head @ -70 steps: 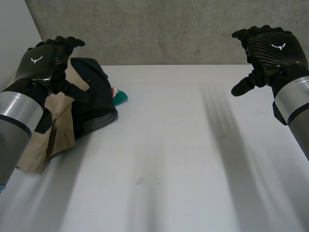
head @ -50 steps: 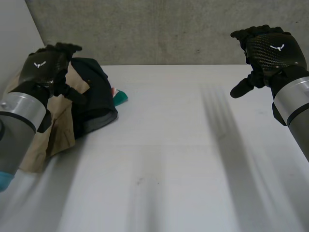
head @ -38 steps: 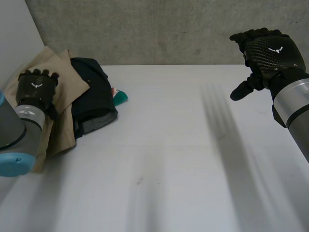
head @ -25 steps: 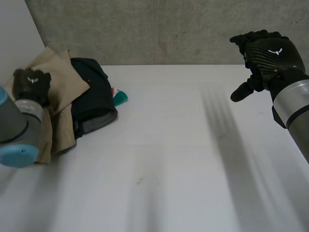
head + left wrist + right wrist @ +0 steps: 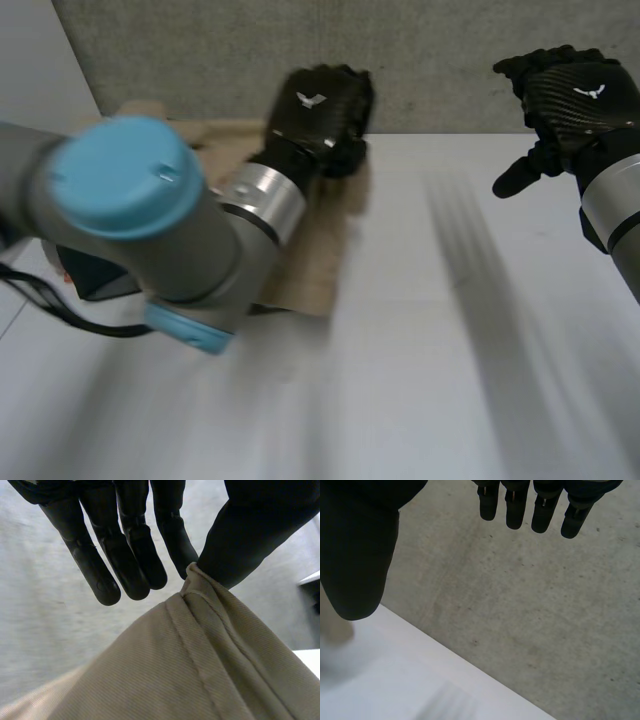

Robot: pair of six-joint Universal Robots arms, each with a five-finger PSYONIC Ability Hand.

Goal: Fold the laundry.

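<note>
Tan cloth (image 5: 322,250) stretches from pinching left hand (image 5: 318,105) toward the robot.

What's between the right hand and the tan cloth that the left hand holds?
Nothing visible. The left hand pinches the tan cloth between thumb and fingers; only bare white table lies between the cloth and the open right hand.
</note>
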